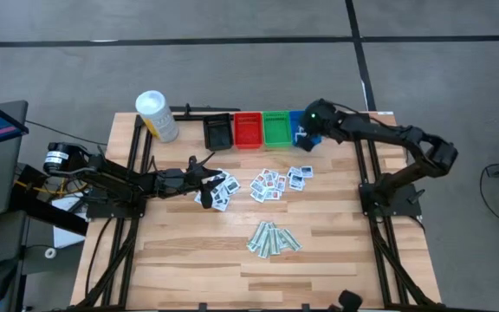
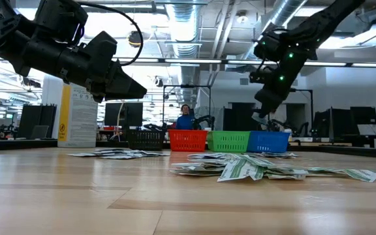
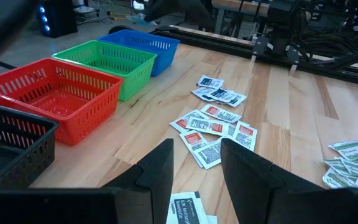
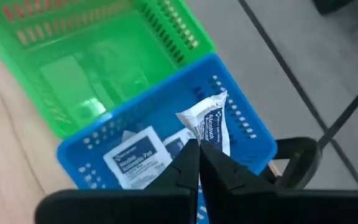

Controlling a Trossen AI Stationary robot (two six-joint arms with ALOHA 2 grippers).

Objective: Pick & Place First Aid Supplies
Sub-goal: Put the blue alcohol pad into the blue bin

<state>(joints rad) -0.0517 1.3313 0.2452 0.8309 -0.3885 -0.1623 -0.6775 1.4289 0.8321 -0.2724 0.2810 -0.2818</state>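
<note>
Right gripper (image 4: 199, 149): fingers pinched together on one white packet (image 4: 209, 121) w/ blue print, paper crumpled, held directly above blue bin (image 4: 241, 134); far side of table, right of centre.
Key relation: held packet hangs straight over blue bin; at least one like packet (image 4: 129, 155) lies flat inside. Drop is straight down, judged; no sideways travel needed.
Left gripper (image 3: 194, 165): fingers apart, nothing between them; well above dark-print packets (image 1: 217, 192), left of centre. A packet (image 3: 188, 208) sits well below the tips, long side roughly along finger line.
Nearer arm: left arm nearest dark-print pile; right arm nearest bins.
Red-print packets (image 1: 268, 185): table centre, squarish, flat glossy paper, overlapping loosely.
Blue-print packets (image 1: 300, 175): small cluster, right of red-print ones.
Green strips (image 1: 273, 238): long pale-green wrappers, fanned heap, near side, well apart from both grippers.
Bins: black bin (image 1: 218, 132), red bin (image 1: 248, 129), green bin (image 1: 276, 127), blue; row at far edge; slotted plastic mesh walls, rigid.
Canister (image 1: 157, 115): white cylinder, yellow label, far left.
Table (image 1: 189, 260): pale wood slats, smooth.
</note>
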